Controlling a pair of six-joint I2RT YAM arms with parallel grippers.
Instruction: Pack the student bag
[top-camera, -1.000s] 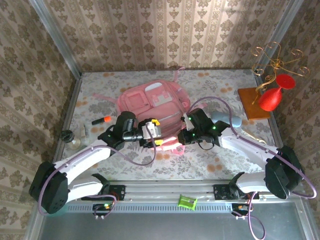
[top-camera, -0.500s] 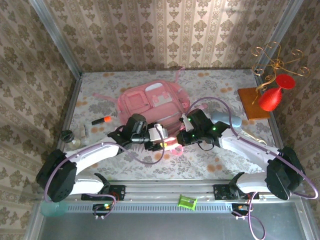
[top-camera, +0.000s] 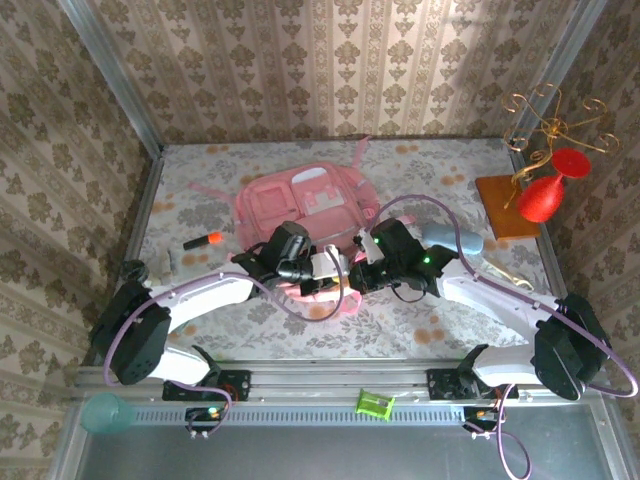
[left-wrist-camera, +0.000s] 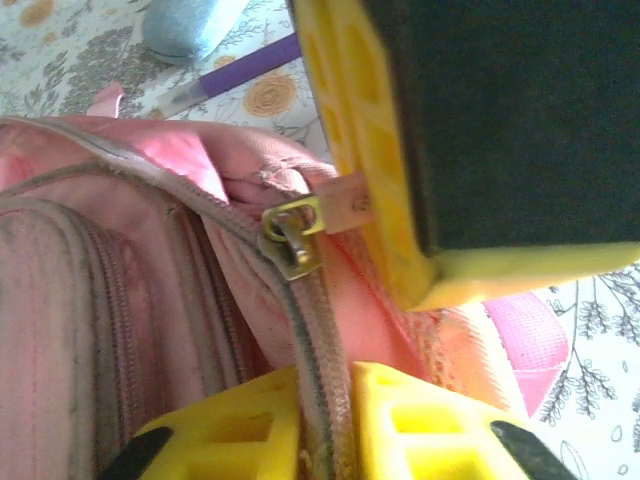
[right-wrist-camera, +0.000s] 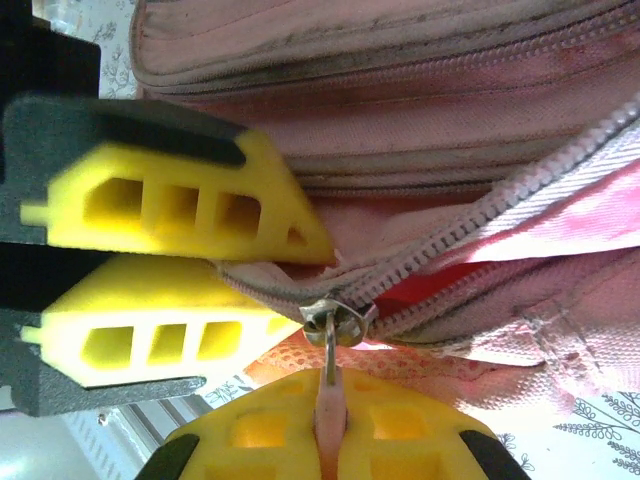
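The pink student bag (top-camera: 300, 200) lies flat mid-table, front pockets up. Both grippers meet at its near edge. My left gripper (top-camera: 325, 272) is shut on the bag's zip seam; the grey zip tape (left-wrist-camera: 322, 400) is pinched between its yellow fingers (left-wrist-camera: 225, 435). My right gripper (top-camera: 352, 272) is shut on the pink pull tab (right-wrist-camera: 328, 415) of the metal zip slider (right-wrist-camera: 335, 325). The zip stands partly parted to the right of the slider, showing red lining (right-wrist-camera: 450, 280). In the right wrist view the left gripper's fingers (right-wrist-camera: 170, 190) clamp the seam just left of the slider.
An orange-tipped marker (top-camera: 202, 240) and a small jar (top-camera: 135, 270) lie left of the bag. A pale blue case (top-camera: 452, 238) lies to its right, with a purple pen (left-wrist-camera: 240, 70) near it. A gold metal stand with a red goblet (top-camera: 540, 195) is at the far right. Purple cables loop over the arms.
My left gripper has swung right to the bag's near edge and closed on the zip seam. The right gripper has stayed shut on the pull tab.
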